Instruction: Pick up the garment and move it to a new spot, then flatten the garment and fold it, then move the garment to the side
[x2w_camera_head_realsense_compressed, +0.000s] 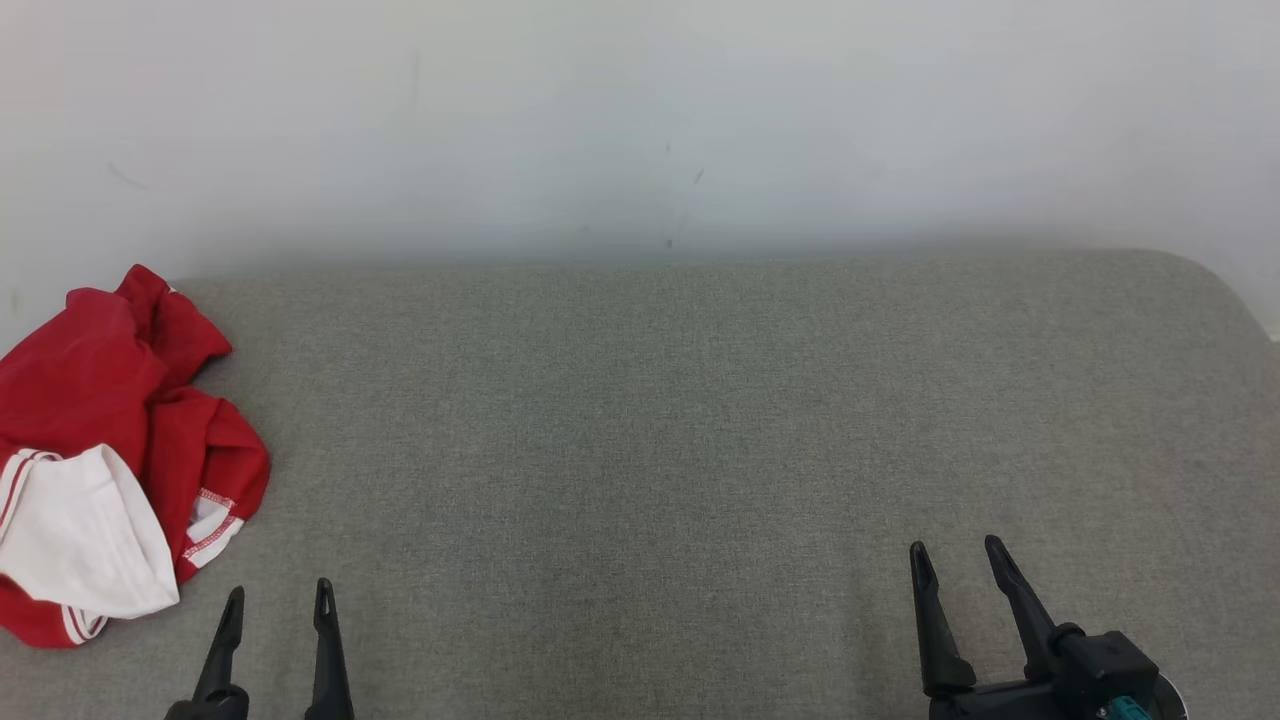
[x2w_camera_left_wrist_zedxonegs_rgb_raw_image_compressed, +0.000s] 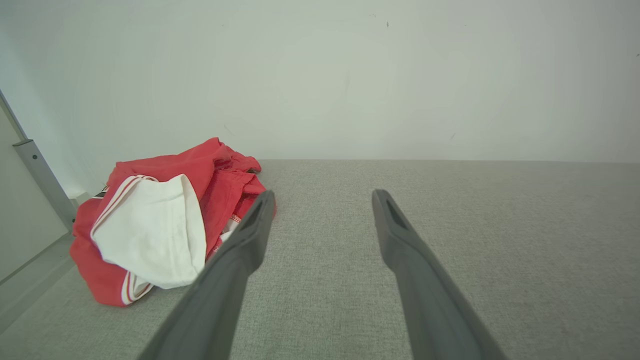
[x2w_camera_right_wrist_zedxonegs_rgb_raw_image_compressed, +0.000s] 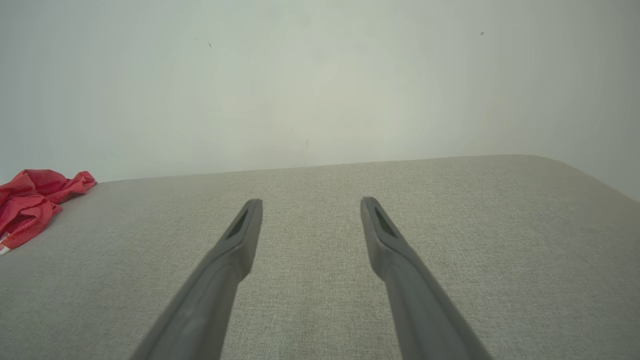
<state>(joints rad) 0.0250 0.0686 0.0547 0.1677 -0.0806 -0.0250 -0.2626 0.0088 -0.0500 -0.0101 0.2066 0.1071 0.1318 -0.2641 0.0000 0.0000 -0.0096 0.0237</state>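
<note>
A crumpled red garment (x2w_camera_head_realsense_compressed: 110, 400) with white panels and red-and-white striped trim lies at the far left of the grey fabric surface (x2w_camera_head_realsense_compressed: 640, 420), spilling to that edge. It is bunched in a loose heap, with a white section turned up on its near side. In the left wrist view the garment (x2w_camera_left_wrist_zedxonegs_rgb_raw_image_compressed: 150, 235) sits left of the fingers, and a grey post (x2w_camera_left_wrist_zedxonegs_rgb_raw_image_compressed: 42, 177) stands beyond it at the left edge. The left fingers (x2w_camera_head_realsense_compressed: 325, 640) are at the near left, just right of the garment's near corner and not touching it; they are spread apart and hold nothing. In their own view the left fingers (x2w_camera_left_wrist_zedxonegs_rgb_raw_image_compressed: 240, 250) hang over bare fabric. The middle of the surface runs back to a pale wall (x2w_camera_head_realsense_compressed: 640, 120). The right fingers (x2w_camera_head_realsense_compressed: 932, 620) are at the near right, well apart from the garment, likewise released and empty. In the right wrist view the right fingers (x2w_camera_right_wrist_zedxonegs_rgb_raw_image_compressed: 400, 270) point toward the wall, and the garment (x2w_camera_right_wrist_zedxonegs_rgb_raw_image_compressed: 30, 200) shows at the far left.
</note>
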